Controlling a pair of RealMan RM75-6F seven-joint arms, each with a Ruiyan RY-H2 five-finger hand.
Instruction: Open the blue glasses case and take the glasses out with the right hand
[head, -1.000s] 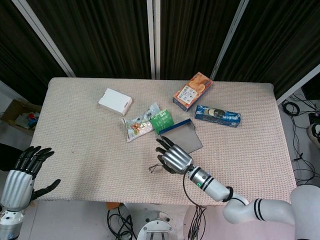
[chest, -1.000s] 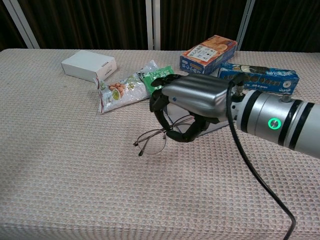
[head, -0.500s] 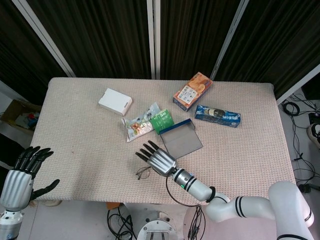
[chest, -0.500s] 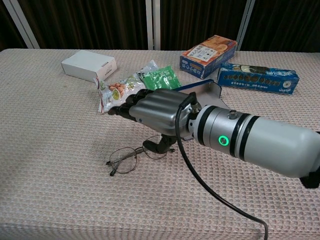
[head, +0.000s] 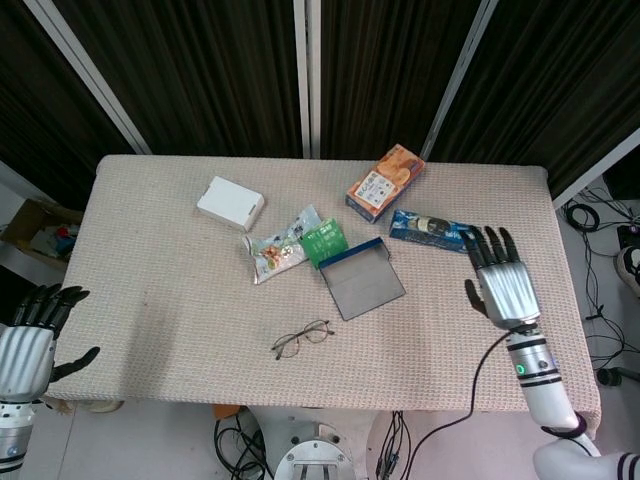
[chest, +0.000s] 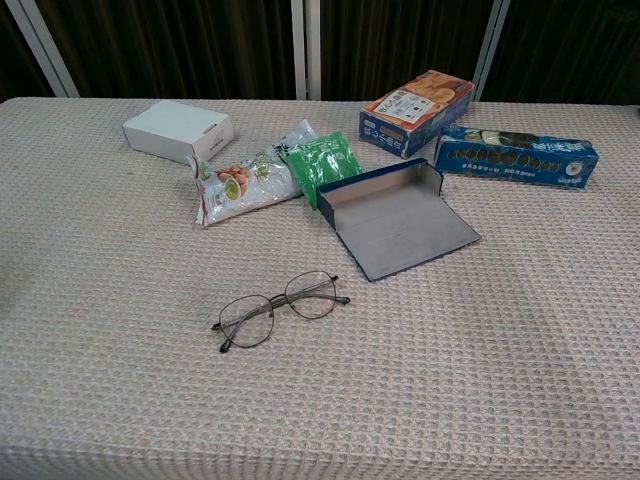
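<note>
The blue glasses case (head: 361, 280) (chest: 395, 217) lies open and flat in the middle of the table, its grey lining up and nothing inside. The thin-framed glasses (head: 302, 338) (chest: 277, 309) lie folded on the cloth just in front of the case, with nothing touching them. My right hand (head: 502, 283) hovers over the table's right side with its fingers spread, well clear of both. My left hand (head: 28, 342) hangs off the table's front left corner, fingers apart and empty. Neither hand shows in the chest view.
Behind the case lie a green packet (head: 324, 240) (chest: 324, 162), a snack bag (head: 275, 250) (chest: 243, 182), a white box (head: 230, 203) (chest: 177, 130), an orange box (head: 385, 181) (chest: 417, 110) and a blue biscuit box (head: 434, 231) (chest: 515, 154). A cardboard box (head: 38, 230) sits on the floor at left.
My right hand has let go of the glasses near the front edge and pulled far back to the right. The glasses now lie alone on the table. My left hand has dropped slightly.
</note>
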